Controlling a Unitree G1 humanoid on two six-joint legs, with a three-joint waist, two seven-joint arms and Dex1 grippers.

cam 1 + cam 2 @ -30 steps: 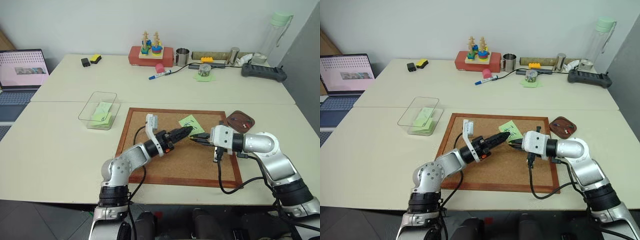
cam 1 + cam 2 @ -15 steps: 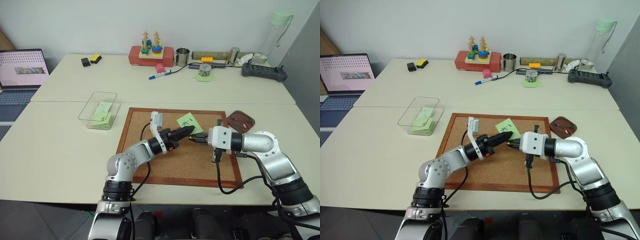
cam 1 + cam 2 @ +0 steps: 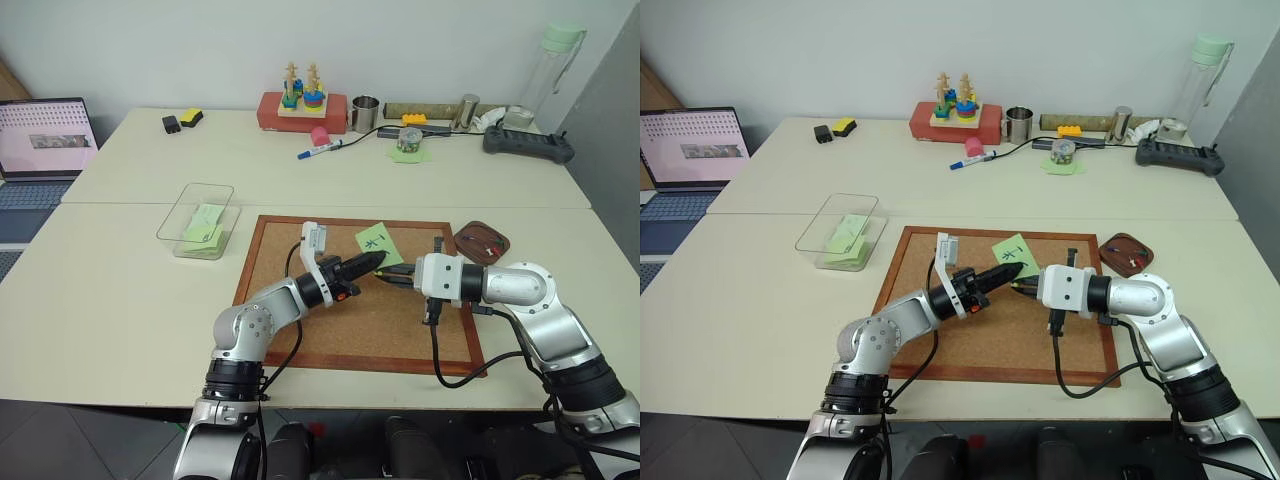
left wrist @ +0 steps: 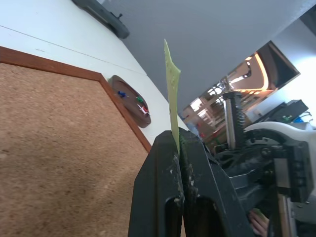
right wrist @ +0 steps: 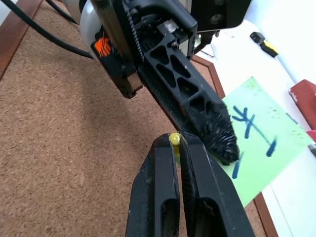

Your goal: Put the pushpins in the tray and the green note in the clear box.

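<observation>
Light-green square sticky note [image 3: 379, 242] with dark strokes stands pinched edge-on in closed left gripper [image 4: 178, 143], lifted over cork board [image 3: 380, 320]. Right gripper [image 5: 176, 140], tip to tip beside it, clamps tiny yellow-headed pushpin [image 5: 174, 138]. Dark-brown wooden tray [image 3: 483, 241] beyond right gripper.

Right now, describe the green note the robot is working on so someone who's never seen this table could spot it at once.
Find the cork board with the reddish frame on the near table. Over its middle, the green note is pinched by the left end effector. It bears dark handwritten strokes, and unlike the green notes in the clear box, it is lifted.
</observation>
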